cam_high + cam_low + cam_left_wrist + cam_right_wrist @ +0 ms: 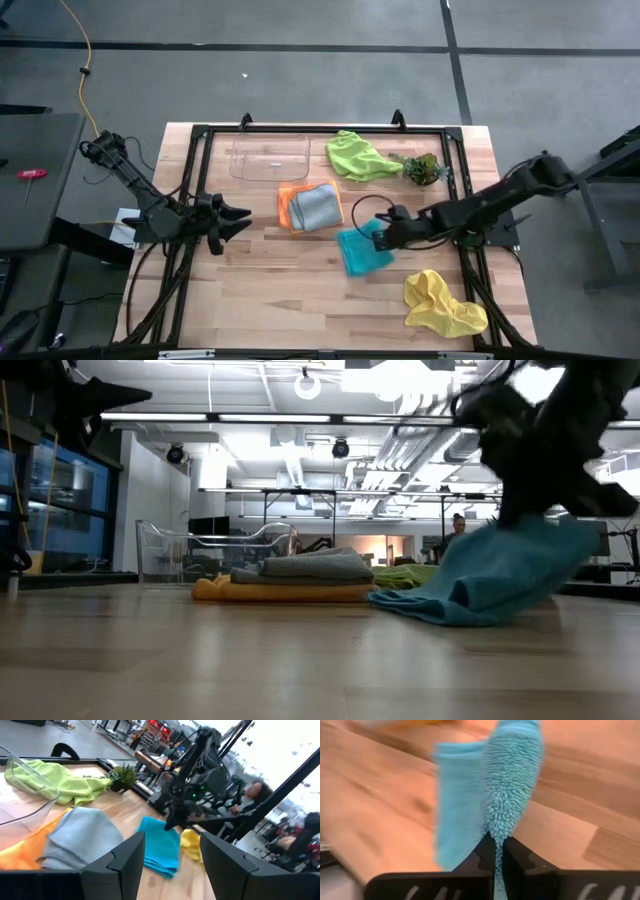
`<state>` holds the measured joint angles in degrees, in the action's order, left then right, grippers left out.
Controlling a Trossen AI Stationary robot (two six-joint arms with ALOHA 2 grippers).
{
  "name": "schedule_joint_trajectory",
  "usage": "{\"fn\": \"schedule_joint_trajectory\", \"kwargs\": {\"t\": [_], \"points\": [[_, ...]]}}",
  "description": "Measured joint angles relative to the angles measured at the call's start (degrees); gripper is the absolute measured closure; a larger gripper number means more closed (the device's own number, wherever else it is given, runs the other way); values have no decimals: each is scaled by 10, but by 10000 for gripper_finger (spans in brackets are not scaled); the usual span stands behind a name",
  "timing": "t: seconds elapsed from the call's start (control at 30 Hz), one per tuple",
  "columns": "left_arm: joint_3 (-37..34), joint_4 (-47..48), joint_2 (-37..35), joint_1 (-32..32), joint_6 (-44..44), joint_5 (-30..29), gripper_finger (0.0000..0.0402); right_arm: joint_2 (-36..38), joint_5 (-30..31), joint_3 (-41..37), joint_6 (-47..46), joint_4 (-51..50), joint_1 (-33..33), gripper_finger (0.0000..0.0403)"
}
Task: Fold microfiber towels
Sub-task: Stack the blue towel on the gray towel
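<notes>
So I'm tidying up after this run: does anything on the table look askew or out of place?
Two towels lie crumpled, unfolded: the lime green towel beside the plant sprig, and the yellow towel near the front right corner. The teal towel is half lifted, pinched in the right tool.

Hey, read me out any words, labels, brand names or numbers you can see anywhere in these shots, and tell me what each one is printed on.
No readable text in any view.
The teal towel, pinched in the right gripper, shows no label or tag.
Room signs behind the table are too blurred to read.
</notes>
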<state>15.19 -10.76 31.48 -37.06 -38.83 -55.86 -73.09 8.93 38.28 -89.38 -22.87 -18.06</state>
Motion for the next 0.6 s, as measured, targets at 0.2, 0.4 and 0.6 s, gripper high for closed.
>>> {"fn": "schedule_joint_trajectory", "kwargs": {"t": [0.2, 0.4, 0.6], "points": [[0, -112, 0, 0, 55, -3, 220, 80, 43, 39, 40, -17, 1, 402], [0, -277, 0, 0, 192, -2, 220, 62, 50, 142, 133, -45, 26, 402], [0, -372, -1, 0, 281, 1, 220, -18, 25, 251, 250, -41, 81, 403]]}}
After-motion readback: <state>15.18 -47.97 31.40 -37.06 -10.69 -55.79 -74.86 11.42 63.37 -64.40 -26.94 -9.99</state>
